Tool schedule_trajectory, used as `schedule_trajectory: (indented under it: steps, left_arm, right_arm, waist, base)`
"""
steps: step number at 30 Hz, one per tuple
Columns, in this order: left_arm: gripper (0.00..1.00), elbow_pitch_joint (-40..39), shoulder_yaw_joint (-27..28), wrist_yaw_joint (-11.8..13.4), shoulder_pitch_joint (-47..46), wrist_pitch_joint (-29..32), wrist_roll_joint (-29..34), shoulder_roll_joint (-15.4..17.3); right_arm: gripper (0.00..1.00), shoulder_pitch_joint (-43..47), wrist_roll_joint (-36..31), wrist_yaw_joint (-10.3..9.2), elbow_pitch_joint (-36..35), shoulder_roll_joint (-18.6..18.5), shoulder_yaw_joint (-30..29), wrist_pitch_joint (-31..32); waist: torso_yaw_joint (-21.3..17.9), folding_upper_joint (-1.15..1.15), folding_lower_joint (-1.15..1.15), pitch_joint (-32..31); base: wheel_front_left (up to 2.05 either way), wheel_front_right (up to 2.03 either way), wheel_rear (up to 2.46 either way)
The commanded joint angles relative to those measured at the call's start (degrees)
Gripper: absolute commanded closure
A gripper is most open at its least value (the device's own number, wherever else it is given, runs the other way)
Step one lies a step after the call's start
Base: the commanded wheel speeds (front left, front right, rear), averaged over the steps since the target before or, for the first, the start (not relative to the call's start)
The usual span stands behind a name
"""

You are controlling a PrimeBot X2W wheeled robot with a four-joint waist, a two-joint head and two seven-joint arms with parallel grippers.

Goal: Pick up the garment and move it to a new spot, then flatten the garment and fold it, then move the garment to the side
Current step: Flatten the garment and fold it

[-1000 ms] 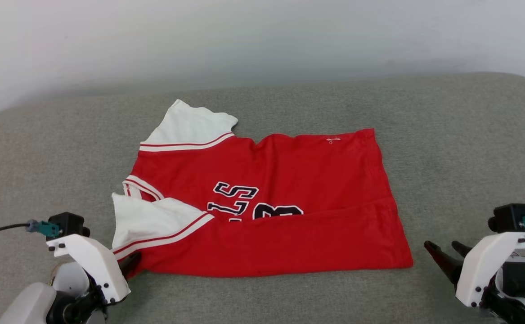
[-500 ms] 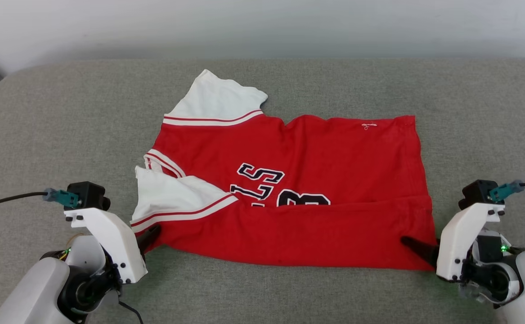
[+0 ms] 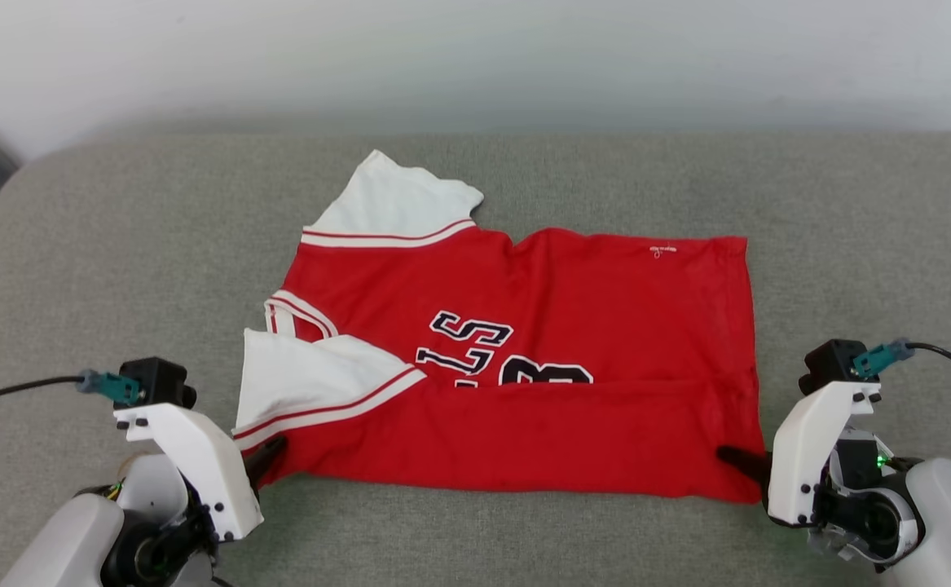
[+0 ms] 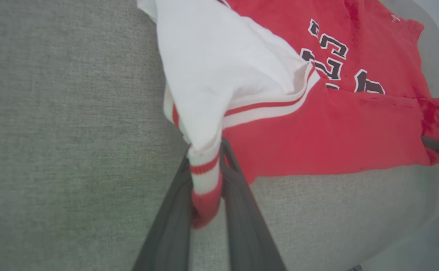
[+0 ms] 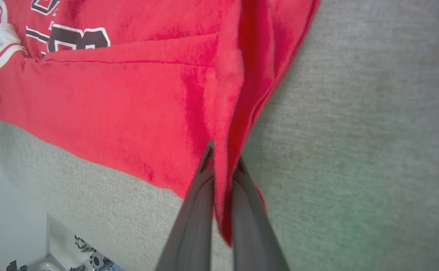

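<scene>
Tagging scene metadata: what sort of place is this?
Probably an indoor lab or test bench, not certain: a grey fabric-covered padded surface with rounded corners, a plain pale wall right behind it, and a red jersey-style T-shirt with white short sleeves laid out on it.

It seems a plain test room: a grey fabric-covered surface (image 3: 850,244), a bare white wall (image 3: 475,57) at 12 o'clock.

Red, white-sleeved garment (image 3: 573,310) lies flat, near edge folded over the 3.
</scene>
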Motion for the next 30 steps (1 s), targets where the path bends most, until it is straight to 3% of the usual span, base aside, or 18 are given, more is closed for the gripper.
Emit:
schedule_trajectory:
  steps: [1, 10, 17, 20, 21, 22, 23, 24, 29, 30]
  left_arm:
    - [1.0, -0.1, 0.1, 0.3, 1.2, -0.4, -0.1, 0.2]
    - [1.0, -2.4, 0.8, 1.9, 7.5, -1.4, -1.2, 1.2]
    - [1.0, -5.1, 0.6, 4.0, 12.7, -1.2, -1.8, 1.9]
    - [1.0, -4.6, 0.0, 4.3, 14.0, -1.7, -2.1, 0.6]
    - [1.0, -4.0, -0.1, 4.4, 14.1, -2.0, -2.1, 0.1]
    - [0.94, -3.4, -0.3, 4.3, 14.2, -2.3, -2.2, -0.4]
    - [0.39, -2.8, -0.3, 3.9, 14.0, -2.6, -2.5, -1.1]
    - [0.0, -2.0, -0.2, 3.6, 13.6, -3.1, -2.4, -1.5]
    - [0.0, 0.8, 0.3, 3.2, 11.8, -5.6, -1.4, -2.3]
    - [0.0, 0.9, 1.0, 3.5, 11.3, -7.5, -0.6, -2.1]
  right_arm:
    - [1.0, 0.9, 0.6, -0.02, 0.1, -0.7, 0.7, -0.5]
    - [1.0, 4.8, 3.6, -0.02, -2.2, -3.5, 4.2, -1.0]
    - [1.0, 7.7, 3.9, -0.02, -3.2, -4.7, 4.2, -0.6]
    - [1.0, 9.0, 3.3, -0.02, -2.1, -4.5, 3.9, -1.3]
    - [0.87, 9.5, 3.4, -0.02, -1.5, -4.1, 3.7, -1.8]
    - [0.42, 9.9, 3.1, -0.02, -1.0, -3.9, 3.7, -2.5]
    - [0.0, 10.1, 2.7, -0.02, -0.7, -3.9, 3.8, -3.4]
    - [0.0, 10.3, 2.9, -0.02, -0.5, -3.7, 3.7, -4.4]
    - [0.0, 11.4, 0.4, -0.02, -1.8, -3.8, 3.1, -12.1]
    - [0.0, 11.5, -2.4, -0.02, -3.5, -4.5, 2.4, -17.6]
  waist:
    - [-0.1, 0.0, -0.01, -2.3]
    - [0.2, 0.0, -0.01, -10.0]
    - [0.4, 0.0, -0.01, -11.9]
    - [0.6, 0.0, -0.01, -11.9]
    - [0.7, 0.0, -0.01, -11.8]
    - [0.8, 0.0, -0.01, -11.7]
    - [0.8, 0.0, -0.01, -11.5]
    - [0.8, 0.0, -0.01, -11.3]
    - [0.1, 0.0, -0.01, -11.1]
    - [-0.6, 0.0, -0.01, -11.2]
  base:
    - [0.0, 0.0, 0.0]
    - [0.0, 0.0, 0.0]
    - [0.0, 0.0, 0.0]
    - [0.0, 0.0, 0.0]
    - [0.0, 0.0, 0.0]
    - [0.0, 0.0, 0.0]
    - [0.0, 0.0, 0.0]
    - [0.0, 0.0, 0.0]
    - [0.0, 0.0, 0.0]
    - [0.0, 0.0, 0.0]
